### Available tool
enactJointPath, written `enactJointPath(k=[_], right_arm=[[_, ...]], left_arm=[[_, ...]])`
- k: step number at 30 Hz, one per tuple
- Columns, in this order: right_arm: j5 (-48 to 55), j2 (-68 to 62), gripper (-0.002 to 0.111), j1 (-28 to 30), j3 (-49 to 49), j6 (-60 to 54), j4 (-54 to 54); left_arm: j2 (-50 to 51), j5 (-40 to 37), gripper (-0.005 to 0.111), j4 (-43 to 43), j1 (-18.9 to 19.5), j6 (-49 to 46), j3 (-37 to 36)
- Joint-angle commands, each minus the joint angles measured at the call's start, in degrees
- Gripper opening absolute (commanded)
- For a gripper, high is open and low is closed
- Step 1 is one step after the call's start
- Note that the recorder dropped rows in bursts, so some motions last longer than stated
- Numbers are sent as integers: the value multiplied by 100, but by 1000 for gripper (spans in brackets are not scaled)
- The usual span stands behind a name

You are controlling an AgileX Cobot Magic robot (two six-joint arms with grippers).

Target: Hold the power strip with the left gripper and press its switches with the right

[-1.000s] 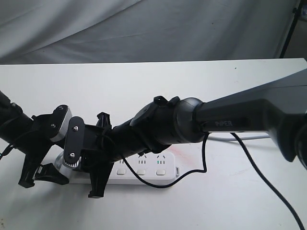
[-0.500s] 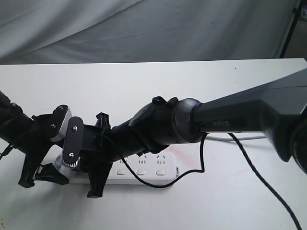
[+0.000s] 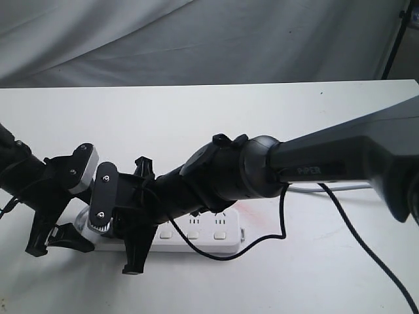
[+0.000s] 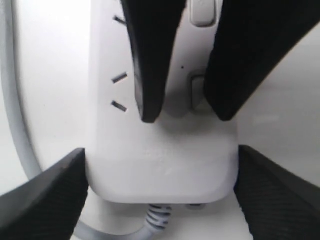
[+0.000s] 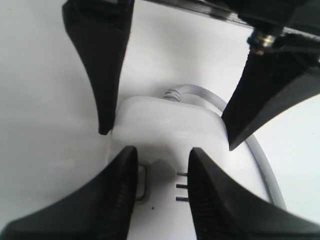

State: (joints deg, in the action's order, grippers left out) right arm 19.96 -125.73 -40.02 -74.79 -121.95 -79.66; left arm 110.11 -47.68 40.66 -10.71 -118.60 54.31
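Observation:
The white power strip lies along the table's front, its left part hidden under both arms. My left gripper is shut on the strip's cord end; its fingers press both sides. My right gripper hovers just inboard of that end with its fingers slightly apart. In the right wrist view the right gripper has one fingertip down on the end switch, half covering it. Three more switches show to the right. The grey cord curls off the end.
The right arm lettered PIPER crosses over the strip from the right, trailing a black cable that loops onto the white table. A grey cloth backdrop hangs behind the table's far edge.
The right arm and gripper have shifted slightly right and down toward the strip. The left gripper and the strip have hardly moved.

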Motion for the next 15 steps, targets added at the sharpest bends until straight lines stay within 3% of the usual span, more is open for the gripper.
enactJointPath(k=[1, 15], right_arm=[[-284, -249, 33, 1, 15, -81, 342], [-18, 745, 33, 293, 256, 284, 262]], left_arm=[[2, -44, 67, 29, -18, -46, -30], [2, -44, 67, 29, -18, -44, -30]])
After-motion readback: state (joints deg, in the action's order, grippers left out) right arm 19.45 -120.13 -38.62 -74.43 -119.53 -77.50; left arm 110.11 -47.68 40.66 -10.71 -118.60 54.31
